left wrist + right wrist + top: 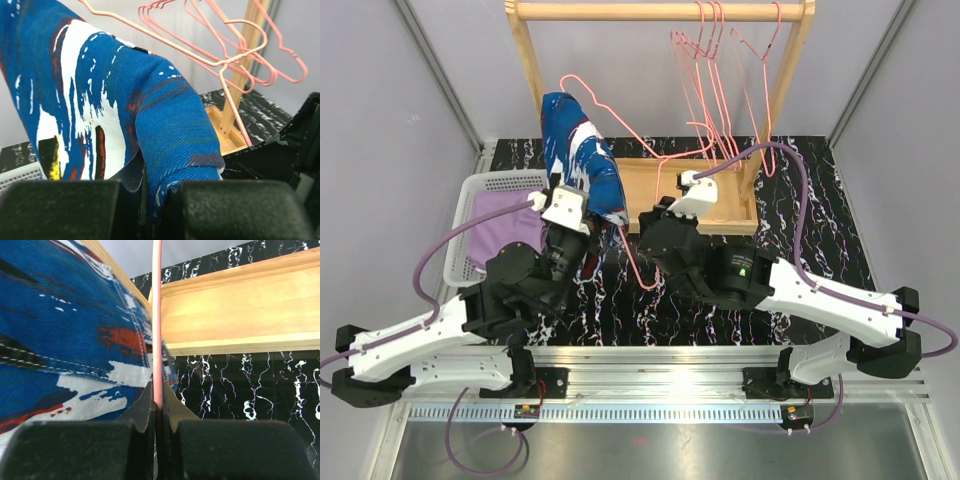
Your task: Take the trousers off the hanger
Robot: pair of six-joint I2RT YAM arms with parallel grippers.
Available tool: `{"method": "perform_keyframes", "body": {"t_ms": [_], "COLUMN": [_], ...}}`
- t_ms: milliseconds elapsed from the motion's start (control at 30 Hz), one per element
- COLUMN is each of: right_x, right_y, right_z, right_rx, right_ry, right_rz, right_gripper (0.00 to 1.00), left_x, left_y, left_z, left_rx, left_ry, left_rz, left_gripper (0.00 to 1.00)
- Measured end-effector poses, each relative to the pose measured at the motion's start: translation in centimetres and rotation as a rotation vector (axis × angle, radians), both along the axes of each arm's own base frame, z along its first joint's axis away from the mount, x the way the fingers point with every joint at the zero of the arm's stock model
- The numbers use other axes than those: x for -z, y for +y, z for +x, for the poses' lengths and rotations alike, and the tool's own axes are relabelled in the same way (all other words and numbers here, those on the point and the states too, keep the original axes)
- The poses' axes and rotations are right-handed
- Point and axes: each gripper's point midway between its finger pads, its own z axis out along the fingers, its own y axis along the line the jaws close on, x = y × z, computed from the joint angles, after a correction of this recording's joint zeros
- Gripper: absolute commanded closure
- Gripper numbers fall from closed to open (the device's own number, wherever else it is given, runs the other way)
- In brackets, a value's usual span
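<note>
The dark blue trousers (582,155) with white, red and yellow splashes hang over a pink wire hanger (610,110) held off the rail. My left gripper (582,228) is shut on the trousers' lower end (170,165). My right gripper (638,235) is shut on the hanger's wire (157,340), just right of the cloth (65,340). The lilac-purple trousers (505,228) lie in the white basket (485,185) at the left.
A wooden rack (660,12) stands at the back with several empty pink hangers (720,60) on its rail and a wooden base tray (705,195). Black marbled table (820,210) lies to the right. Grey walls close in both sides.
</note>
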Motion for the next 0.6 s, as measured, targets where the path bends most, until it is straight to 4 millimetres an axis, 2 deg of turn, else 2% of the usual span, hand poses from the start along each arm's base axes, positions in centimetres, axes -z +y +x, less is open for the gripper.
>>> {"method": "perform_keyframes", "body": {"t_ms": [167, 267, 400, 600], "right_x": [-0.9, -0.2, 1.8, 6.0], "right_y": [-0.4, -0.1, 0.7, 1.3], "right_z": [0.1, 0.6, 1.2, 1.1], "right_rx": [-0.038, -0.061, -0.074, -0.107], "right_ry": [-0.007, -0.006, 0.011, 0.063], "right_rz": [0.000, -0.022, -0.045, -0.124], "right_gripper": [1.00, 1.00, 1.00, 1.00], "left_x": [-0.8, -1.2, -1.4, -1.8], "left_y": [0.4, 0.5, 0.6, 0.5], "left_z": [-0.9, -1.3, -1.6, -2.0], "left_rx": [0.063, 0.084, 0.104, 0.132], "left_ry": [0.000, 0.007, 0.022, 0.032], "left_rz": [-0.055, -0.070, -0.044, -0.028], "left_gripper": [1.00, 1.00, 1.00, 1.00]}}
